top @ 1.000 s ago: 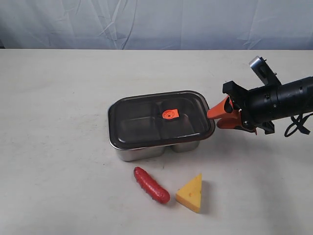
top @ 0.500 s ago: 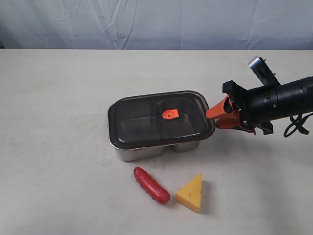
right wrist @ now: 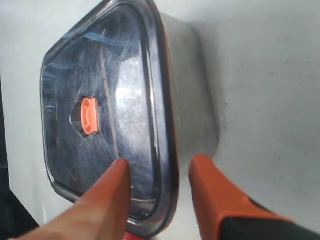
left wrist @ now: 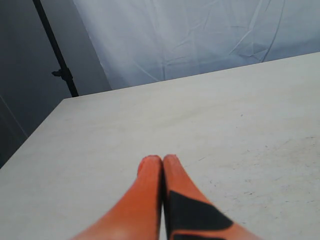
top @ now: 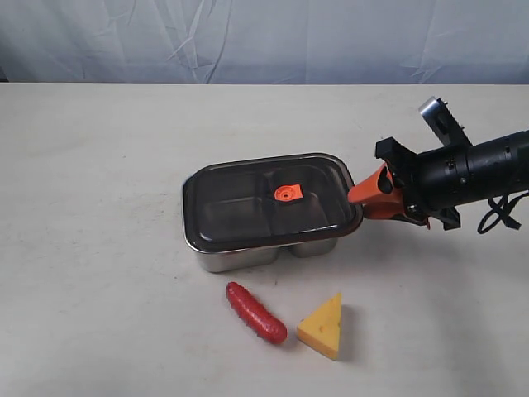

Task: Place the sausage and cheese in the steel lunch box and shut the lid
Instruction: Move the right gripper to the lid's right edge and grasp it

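Pale table [top: 99,165], wrinkly grey-blue cloth [top: 248,41] behind.

Side cam: the steel lunch box [top: 240,258] has the lid [top: 240,211] on top. The sausage [top: 256,313] & the cheese [top: 322,327] lie on the table just in front of the box, not touching it. The right gripper [top: 359,197] is at the box's right end.

Left wrist cam: the left gripper [left wrist: 162,161] is pinched tight on nothing. No box here.

Right wrist cam: its orange fingers [right wrist: 112,200] are spread apart, one over the lid, one beside the box's wall, w/ the lid's rim between.
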